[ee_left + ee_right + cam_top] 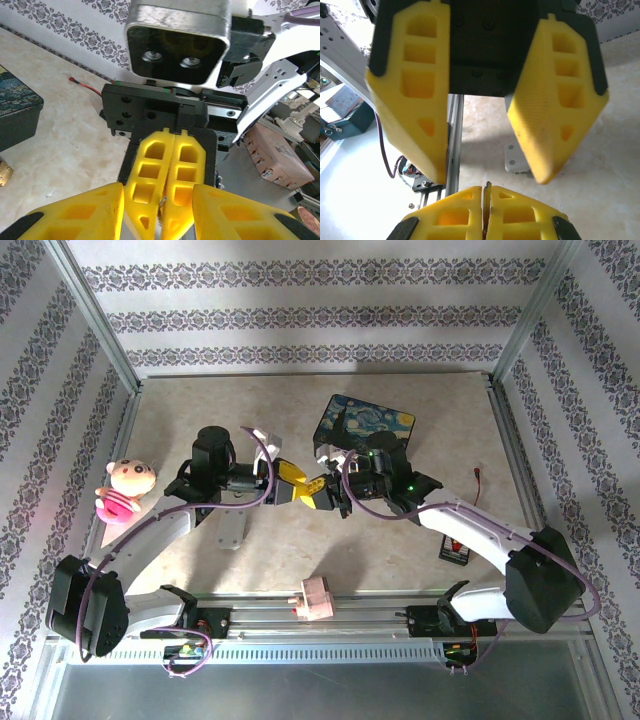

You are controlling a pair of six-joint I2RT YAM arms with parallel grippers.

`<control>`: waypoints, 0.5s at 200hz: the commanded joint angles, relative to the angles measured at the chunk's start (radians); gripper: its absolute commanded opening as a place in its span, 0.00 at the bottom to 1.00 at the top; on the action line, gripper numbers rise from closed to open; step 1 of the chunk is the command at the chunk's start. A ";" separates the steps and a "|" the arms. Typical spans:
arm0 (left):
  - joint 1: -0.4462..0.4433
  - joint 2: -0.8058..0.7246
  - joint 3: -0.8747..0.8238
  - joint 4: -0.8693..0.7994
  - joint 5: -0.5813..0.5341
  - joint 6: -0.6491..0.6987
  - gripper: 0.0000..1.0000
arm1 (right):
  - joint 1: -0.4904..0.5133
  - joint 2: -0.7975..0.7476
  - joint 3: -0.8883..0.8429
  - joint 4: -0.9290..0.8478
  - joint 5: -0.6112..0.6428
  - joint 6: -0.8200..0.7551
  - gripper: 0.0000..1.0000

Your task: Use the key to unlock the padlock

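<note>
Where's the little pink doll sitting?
In the top view, the pink doll sits at the left edge of the table, just beside the left arm and far from the starry tin.

blue tin point(365, 422) close behind centre, open table point(180, 410) far left

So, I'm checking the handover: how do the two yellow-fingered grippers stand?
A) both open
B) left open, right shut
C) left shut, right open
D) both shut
B: the fingers of the left gripper stand wide apart, while those of the right gripper are pressed together on the small thin grey metal key.
</note>
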 commanded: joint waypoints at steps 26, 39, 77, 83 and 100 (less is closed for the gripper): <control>-0.008 0.014 -0.005 0.144 0.029 -0.068 0.36 | -0.003 0.008 0.030 0.012 -0.039 0.015 0.00; -0.009 0.022 -0.002 0.157 0.053 -0.077 0.32 | -0.002 0.008 0.033 0.012 -0.042 0.016 0.00; -0.008 0.024 -0.003 0.150 0.084 -0.079 0.29 | -0.002 0.012 0.036 0.012 -0.043 0.020 0.00; -0.008 0.025 -0.004 0.133 0.081 -0.068 0.29 | -0.002 0.012 0.038 0.012 -0.042 0.021 0.00; -0.009 0.031 -0.001 0.084 0.069 -0.041 0.29 | -0.004 0.014 0.037 0.012 -0.044 0.023 0.00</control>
